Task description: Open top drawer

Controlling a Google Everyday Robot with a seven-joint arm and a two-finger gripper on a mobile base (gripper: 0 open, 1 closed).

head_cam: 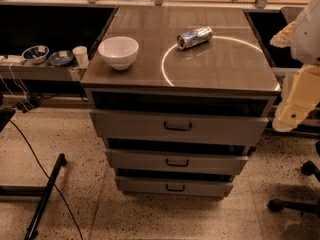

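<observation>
The top drawer [135, 125] is the widest grey front of the cabinet, with a small dark handle [177, 126] at its centre. A dark gap shows between its upper edge and the cabinet top [225, 69], so it stands pulled out a little. Two narrower grey drawers [140, 160] sit below it, each with a dark gap above. My arm, white and cream, hangs at the right edge of the view, and its gripper end [291, 115] sits to the right of the top drawer, apart from the handle and touching nothing.
A white bowl [118, 51] and a silver can [194, 37] lying on its side rest on the cabinet top. A low shelf at the left holds bowls [35, 53] and a cup [80, 55]. Cables and a black stand leg [45, 194] cross the floor at left; a chair base [295, 204] stands at right.
</observation>
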